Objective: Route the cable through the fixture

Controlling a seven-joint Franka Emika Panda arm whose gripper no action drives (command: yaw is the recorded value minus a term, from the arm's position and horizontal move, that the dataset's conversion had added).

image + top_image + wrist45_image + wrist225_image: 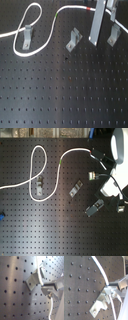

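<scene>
A white cable point(35, 7) loops across the black perforated board and runs around the left metal fixture point(27, 35). It then rises to the right, past a red mark point(89, 8), to my gripper point(102, 25). A middle fixture point(73, 40) and a right fixture point(114, 36) stand with no cable in them. In the first wrist view my gripper point(50, 294) is shut on the cable point(39, 273), which passes just beside a fixture point(32, 279). The second wrist view shows the same fixture point(99, 306) and the cable point(100, 268). In the second exterior view the cable point(59, 168) leads towards my arm point(111, 187), which hides the fingers.
The board point(60, 90) is a black plate with a grid of holes. The three fixtures point(38, 187) point(76, 189) point(95, 208) stand in a row across it. A small blue object point(1, 218) lies at the second exterior view's left edge.
</scene>
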